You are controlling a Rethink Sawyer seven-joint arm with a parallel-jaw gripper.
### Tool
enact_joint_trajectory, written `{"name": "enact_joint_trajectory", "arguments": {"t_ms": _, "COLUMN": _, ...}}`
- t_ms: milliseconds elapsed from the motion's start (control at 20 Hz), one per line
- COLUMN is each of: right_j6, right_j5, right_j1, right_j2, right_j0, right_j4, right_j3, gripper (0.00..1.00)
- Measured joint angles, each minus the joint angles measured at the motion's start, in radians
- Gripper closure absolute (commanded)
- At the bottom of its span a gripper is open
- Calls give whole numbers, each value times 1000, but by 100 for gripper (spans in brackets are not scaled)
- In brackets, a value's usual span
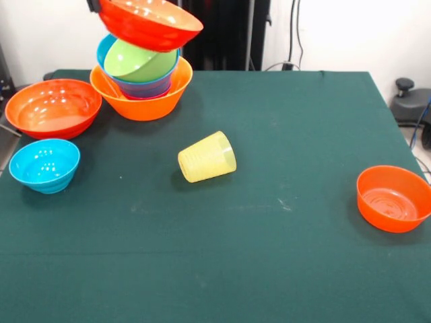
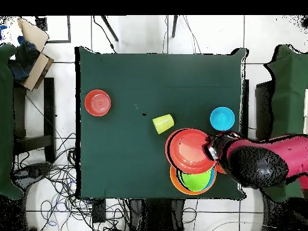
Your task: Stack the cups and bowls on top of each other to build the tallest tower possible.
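Item: red-orange bowl (image 1: 149, 23), upper left of the front view, tilted, raised above the tower (image 1: 141, 84). Seen from overhead at lower right of centre, overlapping the pile and sitting off-centre toward the frame's left and top.

Gripper (image 2: 212, 150): at the raised bowl's right rim in the overhead view, below the arm (image 2: 264, 162). Appeared closed on that rim (fingers themselves mostly hidden by the bowl and wrist, so judged from the bowl hanging in the air with nothing under it).

Tower: large light-orange bowl (image 1: 141, 94) at the base, near the table's (image 1: 269, 222) far edge, upper left of the front view; nested inside, a blue bowl (image 1: 145, 86), a cyan one behind, and a lime green bowl (image 1: 138, 62) tipped on top.

Loose stock: pale-yellow tumbler (image 1: 207, 157) on its side, centre of frame; wide orange bowl (image 1: 54, 108) and cyan bowl (image 1: 44, 164) at left; small orange bowl (image 1: 394, 198) at far right.

Risks, as judged:
- Landing on the slanted green bowl; likely to slide off toward the lean.
- Release while off-centre; likely to tip the whole pile.
- Rim-only grip on glossy plastic; possible slip or swing.
- Tumbler free to roll if the table was jolted.
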Motion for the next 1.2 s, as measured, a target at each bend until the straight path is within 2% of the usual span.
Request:
{"name": "enact_joint_trajectory", "arguments": {"t_ms": 400, "right_j6": 0, "right_j5": -6, "right_j1": 63, "right_j2": -9, "right_j0": -32, "right_j4": -16, "right_j3": 15, "gripper": 100}}
{"name": "enact_joint_trajectory", "arguments": {"t_ms": 750, "right_j6": 0, "right_j5": -9, "right_j1": 69, "right_j2": -9, "right_j0": -69, "right_j4": -20, "right_j3": 43, "gripper": 100}}
{"name": "enact_joint_trajectory", "arguments": {"t_ms": 1100, "right_j6": 0, "right_j5": -26, "right_j1": 66, "right_j2": 4, "right_j0": -156, "right_j4": -24, "right_j3": 83, "gripper": 100}}
{"name": "enact_joint_trajectory", "arguments": {"t_ms": 1200, "right_j6": 0, "right_j5": -26, "right_j1": 62, "right_j2": 6, "right_j0": -211, "right_j4": -26, "right_j3": 103, "gripper": 100}}
